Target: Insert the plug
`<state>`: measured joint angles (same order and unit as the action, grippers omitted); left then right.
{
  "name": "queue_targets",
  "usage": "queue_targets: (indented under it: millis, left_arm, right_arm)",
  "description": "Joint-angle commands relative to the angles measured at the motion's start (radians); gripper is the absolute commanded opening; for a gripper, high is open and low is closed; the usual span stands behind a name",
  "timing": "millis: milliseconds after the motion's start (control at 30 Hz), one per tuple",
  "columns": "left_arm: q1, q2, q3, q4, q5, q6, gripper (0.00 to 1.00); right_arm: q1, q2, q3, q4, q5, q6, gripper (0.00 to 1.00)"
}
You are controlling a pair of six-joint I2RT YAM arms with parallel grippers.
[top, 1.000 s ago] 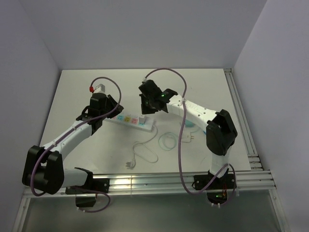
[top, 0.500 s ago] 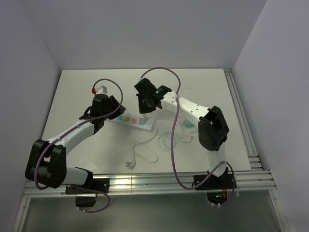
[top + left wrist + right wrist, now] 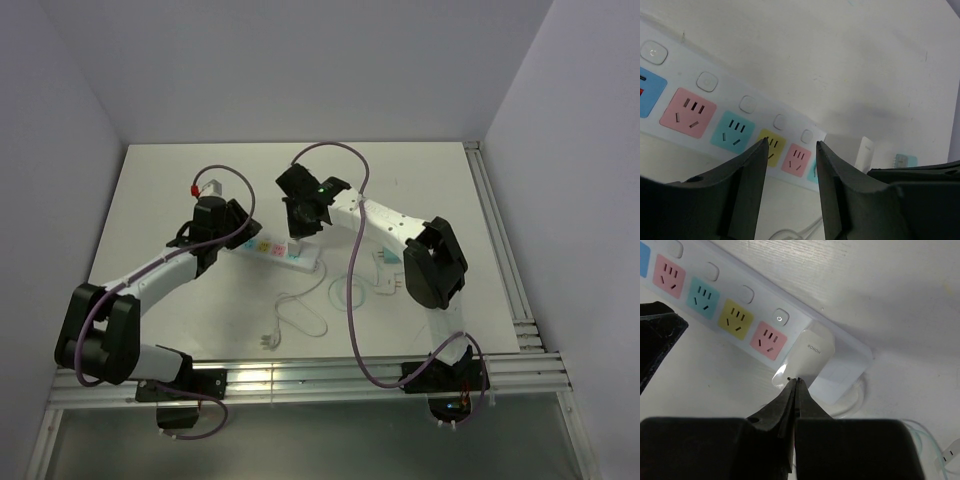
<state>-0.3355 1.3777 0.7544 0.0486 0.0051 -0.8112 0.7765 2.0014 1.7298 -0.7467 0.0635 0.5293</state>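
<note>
A white power strip (image 3: pixel 262 249) with pink, teal and yellow sockets lies at mid-table. A white charger plug (image 3: pixel 295 248) stands in its right end socket. In the right wrist view the charger (image 3: pixel 810 356), marked HONOR, stands upright in the strip (image 3: pixel 730 295). My right gripper (image 3: pixel 794 380) is shut and empty, its tips touching the charger's top. My right gripper (image 3: pixel 299 224) hangs over the strip's right end. My left gripper (image 3: pixel 790 147) is open and empty, straddling the strip (image 3: pixel 715 107) over its yellow and pink sockets. The charger (image 3: pixel 864 152) shows just right of it.
The strip's white cable (image 3: pixel 298 312) loops toward the near edge. A thin teal-white cable loop (image 3: pixel 346 292) and a small adapter (image 3: pixel 385 272) lie to the right of the strip. Metal rails (image 3: pixel 500 250) run along the table's right side. Purple arm cables arch overhead.
My right arm has moved only a little and its gripper is still at the charger at the strip's right end. My left gripper has shifted slightly along the strip.
</note>
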Motion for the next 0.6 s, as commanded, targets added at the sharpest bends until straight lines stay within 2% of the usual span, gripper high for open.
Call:
queue_targets:
  millis: [0, 567]
  left_arm:
    - [-0.004, 0.020, -0.023, 0.053, -0.001, -0.025, 0.49]
    - [-0.004, 0.076, -0.064, 0.099, 0.009, -0.037, 0.47]
  right_arm:
    - [0.007, 0.011, 0.045, -0.016, 0.024, -0.015, 0.00]
    - [0.020, 0.098, 0.122, -0.085, 0.047, -0.025, 0.00]
